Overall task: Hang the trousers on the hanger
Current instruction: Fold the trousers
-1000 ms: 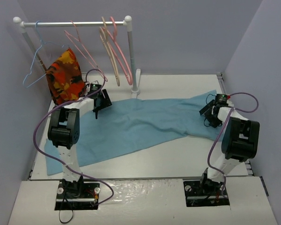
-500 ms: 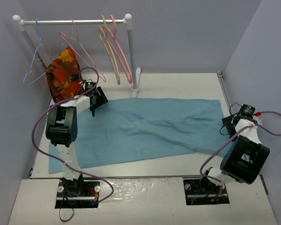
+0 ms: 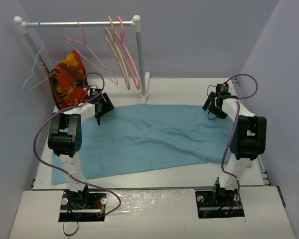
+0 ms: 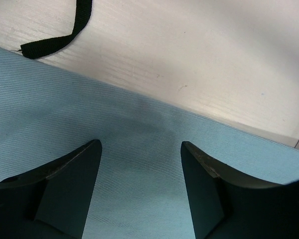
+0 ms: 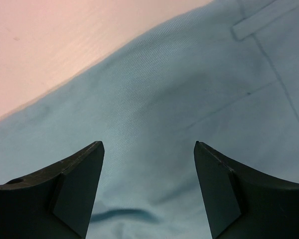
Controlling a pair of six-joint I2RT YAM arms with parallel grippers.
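Observation:
The light blue-teal trousers (image 3: 154, 134) lie spread flat across the table, wrinkled in the middle. My left gripper (image 3: 98, 117) hovers open over their far left edge. In the left wrist view the left gripper (image 4: 139, 144) has only flat trouser fabric (image 4: 134, 129) below its jaws. My right gripper (image 3: 210, 110) is open above the far right corner. The right wrist view shows that gripper (image 5: 148, 144) over the fabric (image 5: 154, 109) near a belt loop (image 5: 261, 22). The thin salmon-pink wire hanger (image 3: 92, 59) hangs on the rail, behind the left gripper.
A white rail (image 3: 79, 23) on posts stands at the back left, its right post foot (image 3: 144, 94) beside the trousers. On it hang a blue wire hanger (image 3: 36, 69), thicker pink and beige hangers (image 3: 122, 55) and a patterned cloth (image 3: 67, 82). A black strap (image 4: 65, 35) lies on the table.
The right arm has swung from the table's right side to the trousers' far right corner. The trousers' right end has been pulled out flat. The left gripper barely shifted.

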